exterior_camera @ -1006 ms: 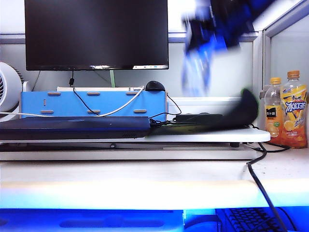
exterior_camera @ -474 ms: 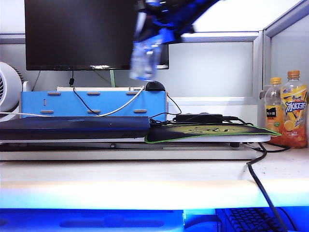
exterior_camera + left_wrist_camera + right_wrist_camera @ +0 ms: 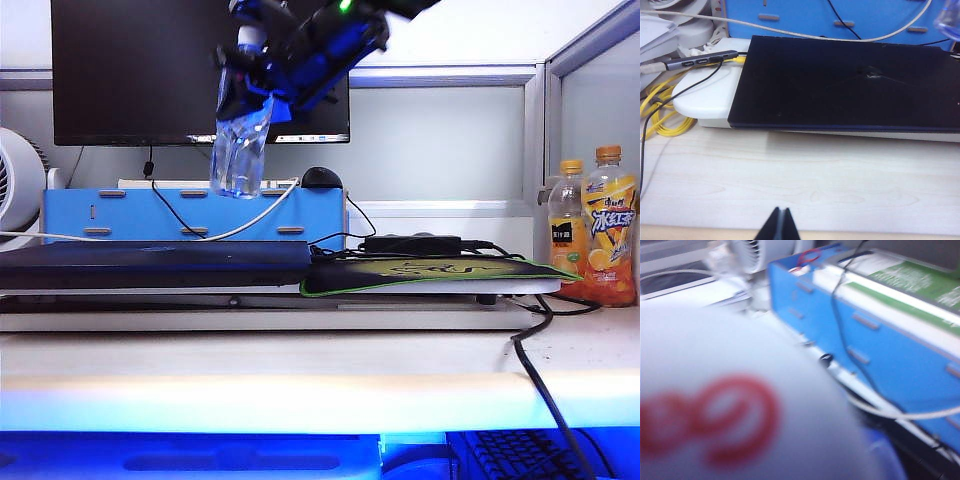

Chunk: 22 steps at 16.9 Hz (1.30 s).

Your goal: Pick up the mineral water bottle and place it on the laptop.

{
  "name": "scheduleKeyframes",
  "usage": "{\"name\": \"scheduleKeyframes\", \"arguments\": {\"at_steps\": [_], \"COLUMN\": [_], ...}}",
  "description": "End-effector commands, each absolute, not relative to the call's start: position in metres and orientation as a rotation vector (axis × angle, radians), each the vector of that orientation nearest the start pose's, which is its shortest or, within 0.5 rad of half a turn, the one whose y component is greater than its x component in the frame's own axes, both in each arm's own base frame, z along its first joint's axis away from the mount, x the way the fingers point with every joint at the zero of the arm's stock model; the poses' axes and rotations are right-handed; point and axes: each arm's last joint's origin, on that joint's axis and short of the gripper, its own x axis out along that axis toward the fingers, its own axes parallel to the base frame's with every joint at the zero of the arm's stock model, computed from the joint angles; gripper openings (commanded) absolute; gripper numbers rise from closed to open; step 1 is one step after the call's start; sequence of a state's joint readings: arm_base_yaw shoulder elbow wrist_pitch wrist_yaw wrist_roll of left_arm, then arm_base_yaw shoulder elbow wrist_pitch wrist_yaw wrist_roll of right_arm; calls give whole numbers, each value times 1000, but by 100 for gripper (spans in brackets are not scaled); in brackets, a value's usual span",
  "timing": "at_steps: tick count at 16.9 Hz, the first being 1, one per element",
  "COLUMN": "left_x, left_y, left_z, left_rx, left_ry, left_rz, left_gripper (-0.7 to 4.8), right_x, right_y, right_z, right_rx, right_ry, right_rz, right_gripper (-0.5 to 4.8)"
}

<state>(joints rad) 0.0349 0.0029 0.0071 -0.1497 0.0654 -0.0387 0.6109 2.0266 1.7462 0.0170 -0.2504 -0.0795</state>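
Above the right end of the laptop point(image 3: 155, 264), in the exterior view, the right gripper point(image 3: 245, 85) hangs in the air with the mineral water bottle point(image 3: 238, 150) clamped between its fingers. The grip is high on the bottle, near the neck, so the clear body dangles below, roughly upright and a little tilted, with its base well clear of the laptop lid. Behind the bottle are the lower edge of the dark monitor point(image 3: 200, 70) and the blue box stand point(image 3: 195, 215) that carries it.

The laptop lies closed and flat on a white tray point(image 3: 420, 283), its dark lid bare. Just beside it on the right is a black mouse pad point(image 3: 430, 272) with a green edge, and a black power brick point(image 3: 412, 243) sits behind that. Two orange-capped juice bottles point(image 3: 595, 230) stand at the far right, well apart from the arm.

The right wrist view is almost filled by the bottle's white cap point(image 3: 735, 405) (blurred, with a red mark on it), and past it are the blue box stand and a white fan point(image 3: 765, 247).

The left gripper point(image 3: 779, 225) stays low over the pale wooden desk point(image 3: 800, 175), near the front edge of the laptop point(image 3: 850, 82); its two dark fingertips are pressed together with nothing between them. A grey hub point(image 3: 702, 60) and yellow cable point(image 3: 662, 115) lie off the laptop's corner, and the bottle's base point(image 3: 949, 20) just peeks in above the lid's far end.
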Motion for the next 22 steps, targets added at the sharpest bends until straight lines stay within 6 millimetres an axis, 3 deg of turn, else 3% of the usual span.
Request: {"name": "scheduleKeyframes", "arguments": {"at_steps": [1, 11, 14, 15, 17, 18, 22], "left_x": [96, 96, 96, 96, 96, 96, 96], "left_y": [1, 1, 1, 1, 1, 1, 1], "left_z": [151, 151, 151, 151, 151, 151, 151], "left_rx": [-45, -45, -45, -45, -45, -45, -45], "left_ry": [145, 145, 145, 146, 146, 146, 146], "left_rz": [-30, -30, -30, -30, -30, -30, -30], "left_gripper": [-2, -2, -2, -2, -2, -2, -2], "right_x": [400, 413, 414, 414, 414, 414, 413], "right_y": [289, 298, 298, 298, 298, 298, 297], "right_z": [314, 269, 265, 266, 267, 267, 271], "right_rx": [-113, -175, -183, -183, -182, -182, -180], "right_ry": [144, 303, 317, 313, 306, 307, 299], "right_rz": [838, 831, 827, 826, 824, 825, 826], "right_gripper": [54, 54, 56, 119, 394, 453, 479]}}
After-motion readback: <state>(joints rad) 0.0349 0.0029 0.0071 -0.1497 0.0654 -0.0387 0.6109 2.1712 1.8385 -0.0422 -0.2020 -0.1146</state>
